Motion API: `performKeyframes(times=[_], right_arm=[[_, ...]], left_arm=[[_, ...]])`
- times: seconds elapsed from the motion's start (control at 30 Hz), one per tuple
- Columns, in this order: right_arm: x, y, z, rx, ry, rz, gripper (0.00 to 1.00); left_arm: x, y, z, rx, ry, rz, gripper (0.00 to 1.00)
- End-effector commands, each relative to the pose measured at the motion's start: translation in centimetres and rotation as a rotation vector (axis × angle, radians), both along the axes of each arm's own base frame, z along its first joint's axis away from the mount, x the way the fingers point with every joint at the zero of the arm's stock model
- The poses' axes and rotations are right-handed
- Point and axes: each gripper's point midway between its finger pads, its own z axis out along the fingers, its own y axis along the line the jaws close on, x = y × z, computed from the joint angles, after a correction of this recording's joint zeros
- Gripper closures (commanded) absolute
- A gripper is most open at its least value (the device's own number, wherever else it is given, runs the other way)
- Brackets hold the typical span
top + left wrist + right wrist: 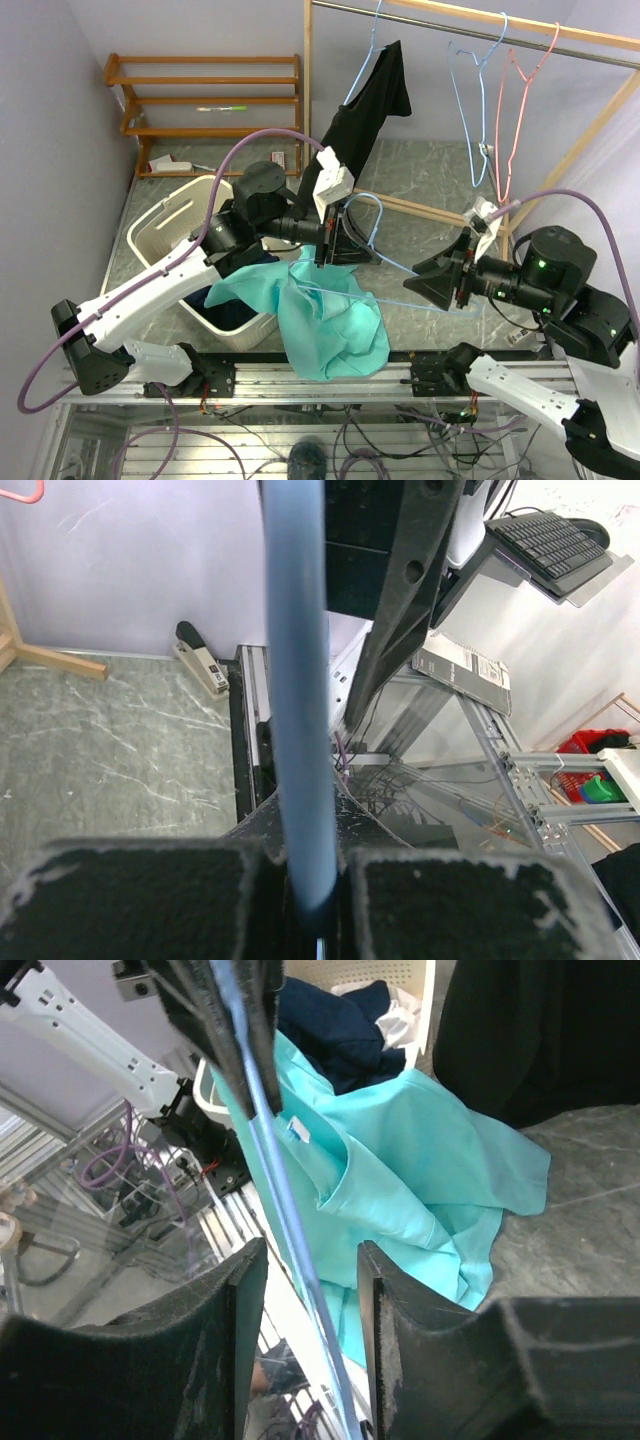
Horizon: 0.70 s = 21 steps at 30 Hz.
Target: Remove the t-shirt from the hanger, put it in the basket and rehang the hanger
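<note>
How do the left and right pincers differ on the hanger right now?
The left pincer is shut on the hanger; the right pincer is open, with the wire passing between its fingers and a gap on either side. The left sits by the hook, above the shirt; the right sits at the hanger's outer end, clear of the shirt. Both face each other along the same hanger.

The left arm [150, 290] is reaching forward with the left gripper [352, 236] pinching tight; the right arm [548, 270] is stretching leftward, the right gripper [422, 283] holding its jaws apart.
</note>
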Motion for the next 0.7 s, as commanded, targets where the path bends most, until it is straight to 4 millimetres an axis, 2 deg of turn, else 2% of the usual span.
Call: performKeyframes(times=[0.0, 0.03, 0.07, 0.1, 0.2, 0.23, 0.37, 0.43, 0.53, 0.67], right_arm=[[-1.7, -0.5, 0.4, 0.03, -0.018, 0.047, 0.64], [-1.7, -0.6, 0.2, 0.025, -0.012, 0.044, 0.73], [-1.8, -0.6, -0.1, 0.019, -0.006, 0.042, 0.89], [-1.7, -0.8, -0.3, 0.012, -0.003, 0.031, 1.0], [-1.0, -1.6, -0.6, -0.013, 0.0, -0.036, 1.0], [-0.7, -2.1, -0.5, -0.018, -0.007, -0.066, 1.0], [0.3, -4.3, 1.2, -0.032, -0.045, -0.199, 1.0], [0.2, -5.5, 2.5, -0.021, -0.07, -0.246, 1.0], [-0.6, -7.1, 3.8, -0.001, -0.088, -0.293, 1.0], [-1.8, -8.8, 4.5, 0.019, -0.08, -0.334, 1.0]], left_arm=[[-0.2, 0.2, 2.1, -0.059, -0.054, 0.004, 0.93], [-0.2, 0.2, 2.2, -0.064, -0.055, 0.006, 0.93], [-0.1, 0.3, 2.3, -0.068, -0.056, 0.01, 0.93], [-0.1, 0.3, 2.5, -0.073, -0.058, 0.014, 0.93], [0.4, 0.4, 2.8, -0.076, -0.064, 0.053, 0.92], [0.8, 0.4, 2.8, -0.075, -0.067, 0.08, 0.86], [2.3, 1.3, 3.2, -0.067, -0.089, 0.211, 0.38], [2.5, 2.2, 3.7, -0.073, -0.11, 0.256, 0.26], [2.7, 3.3, 4.3, -0.066, -0.137, 0.307, 0.2], [2.8, 5.0, 5.1, -0.063, -0.169, 0.37, 0.18]])
